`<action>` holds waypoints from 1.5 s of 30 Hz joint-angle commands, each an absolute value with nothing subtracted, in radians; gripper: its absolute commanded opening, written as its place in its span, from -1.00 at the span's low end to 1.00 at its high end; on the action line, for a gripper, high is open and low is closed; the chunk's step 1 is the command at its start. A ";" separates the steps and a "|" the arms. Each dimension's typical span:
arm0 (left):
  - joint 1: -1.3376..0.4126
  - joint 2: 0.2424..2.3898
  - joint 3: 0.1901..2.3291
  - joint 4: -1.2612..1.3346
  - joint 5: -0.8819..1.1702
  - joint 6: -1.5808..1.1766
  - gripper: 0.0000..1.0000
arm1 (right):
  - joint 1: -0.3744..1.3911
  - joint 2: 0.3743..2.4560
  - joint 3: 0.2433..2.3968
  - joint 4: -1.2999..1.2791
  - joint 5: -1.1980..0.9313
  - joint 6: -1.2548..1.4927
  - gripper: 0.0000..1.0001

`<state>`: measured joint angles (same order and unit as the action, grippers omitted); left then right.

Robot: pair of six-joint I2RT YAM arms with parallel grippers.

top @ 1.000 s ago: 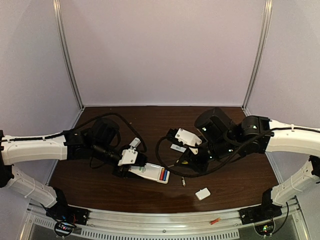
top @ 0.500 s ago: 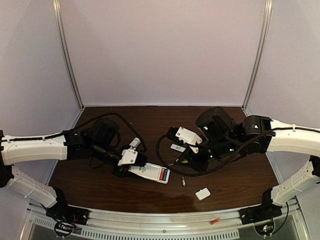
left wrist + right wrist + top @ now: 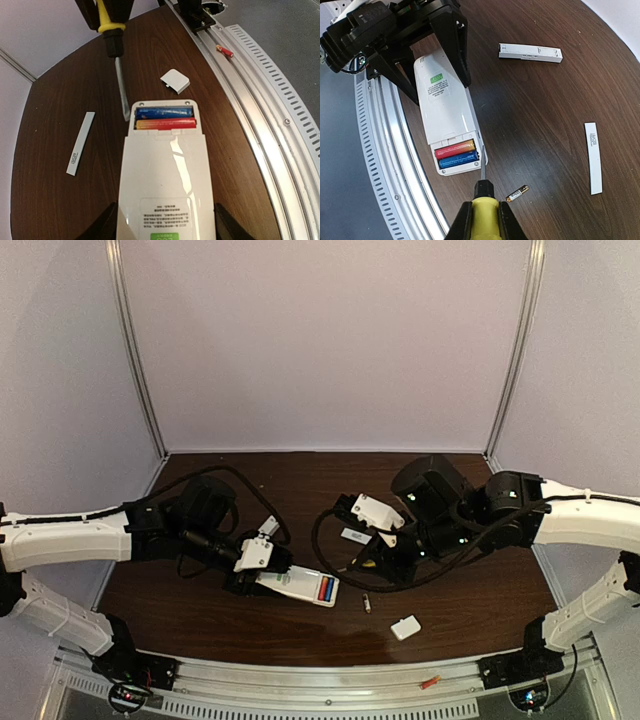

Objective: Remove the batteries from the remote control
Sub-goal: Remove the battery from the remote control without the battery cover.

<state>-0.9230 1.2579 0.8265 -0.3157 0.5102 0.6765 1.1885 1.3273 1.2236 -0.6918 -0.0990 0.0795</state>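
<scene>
White remote control (image 3: 162,185) clamped between left fingers (image 3: 102,227), back up, compartment uncovered at far end. Two batteries (image 3: 165,123) seated there side by side: gold-and-red nearer fingers, blue beyond. Yellow-handled screwdriver (image 3: 485,215) gripped by right fingers (image 3: 462,222), tip set just beside compartment corner. Near shaft, loose battery (image 3: 517,193) lain on bench (image 3: 545,100). White cover (image 3: 175,81) seen farther out, apart from remote.
</scene>
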 commanded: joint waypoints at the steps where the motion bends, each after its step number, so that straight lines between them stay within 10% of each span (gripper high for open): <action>1: -0.925 1.228 0.814 -0.282 0.529 0.663 -1.00 | 1.200 1.297 1.209 -0.693 -0.090 0.095 -1.00; 45: -0.925 1.229 0.807 -0.249 0.517 0.642 -1.00 | 1.218 1.326 1.192 -0.692 -0.093 0.096 -1.00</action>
<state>-0.9230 1.2381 0.8062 -0.3141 0.5098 0.6556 1.2125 1.3151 1.2102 -0.6842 -0.0914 0.1036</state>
